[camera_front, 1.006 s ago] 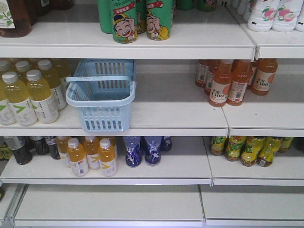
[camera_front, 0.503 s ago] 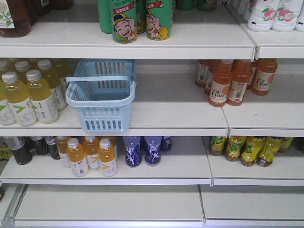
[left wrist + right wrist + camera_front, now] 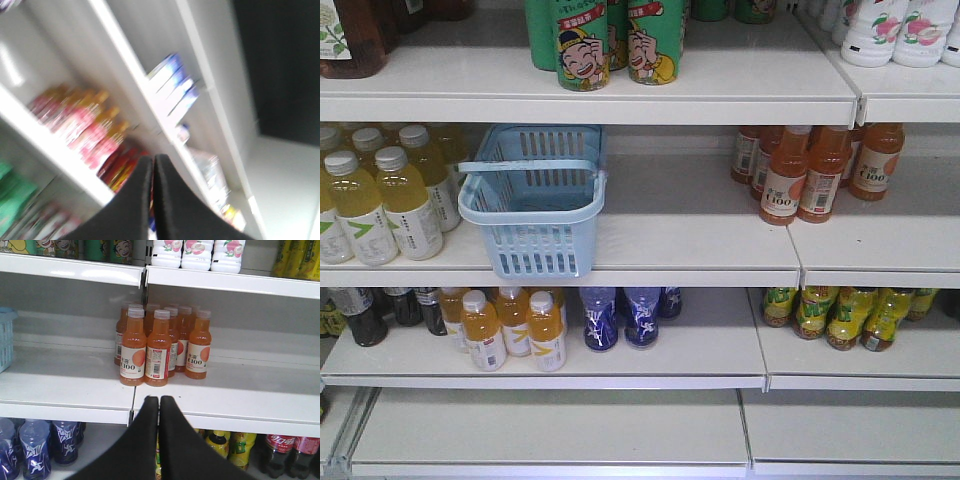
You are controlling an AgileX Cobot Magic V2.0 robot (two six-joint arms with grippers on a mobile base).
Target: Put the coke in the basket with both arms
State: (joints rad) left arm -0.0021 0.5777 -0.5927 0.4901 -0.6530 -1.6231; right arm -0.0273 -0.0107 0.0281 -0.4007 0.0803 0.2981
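The light blue basket point(image 3: 532, 200) stands on the middle shelf, left of centre, its flat handle lying across the front; a sliver of it shows at the left edge of the right wrist view point(image 3: 5, 337). The red metal coke bottle is out of view. My left gripper point(image 3: 153, 160) is shut and empty, seen against a blurred, tilted shelf of drinks. My right gripper point(image 3: 159, 400) is shut and empty, in front of the middle shelf edge below a cluster of orange bottles point(image 3: 160, 342). Neither arm shows in the front view.
Yellow juice bottles point(image 3: 380, 190) stand left of the basket, orange bottles point(image 3: 815, 170) to its right. Green cans point(image 3: 610, 40) are above. Blue bottles point(image 3: 625, 315) and orange-yellow bottles point(image 3: 510, 325) are below. Dark cola bottles with red labels point(image 3: 282, 452) sit low right.
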